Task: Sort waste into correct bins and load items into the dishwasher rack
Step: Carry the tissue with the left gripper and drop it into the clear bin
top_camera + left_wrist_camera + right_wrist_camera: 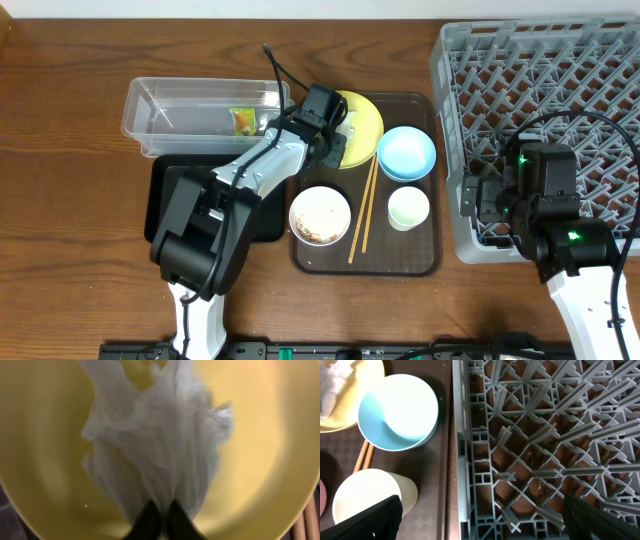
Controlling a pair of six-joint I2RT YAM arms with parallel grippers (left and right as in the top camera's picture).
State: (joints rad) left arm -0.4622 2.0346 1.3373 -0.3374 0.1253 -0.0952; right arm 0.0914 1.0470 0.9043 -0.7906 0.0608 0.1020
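Note:
My left gripper (pixel 160 527) is shut on the crumpled white tissue (pixel 155 440) just above the yellow plate (pixel 45 435); from overhead it sits over the plate (pixel 365 115). The green-and-orange wrapper (pixel 243 120) lies in the clear tub (pixel 145 105). The black tray (pixel 165 190) lies in front of the tub. The white bowl (pixel 320 214) holds rice remains. The blue bowl (pixel 406 152), pale cup (pixel 408 208) and chopsticks (pixel 362 215) lie on the brown tray. My right gripper (pixel 480 520) is open over the grey rack's (pixel 540 60) left edge.
The brown serving tray (pixel 425 255) sits mid-table between the bins and the rack. In the right wrist view the blue bowl (pixel 397 412), cup (pixel 367 495) and rack pegs (pixel 545 435) lie below. Bare wooden table (pixel 60 150) lies at the left.

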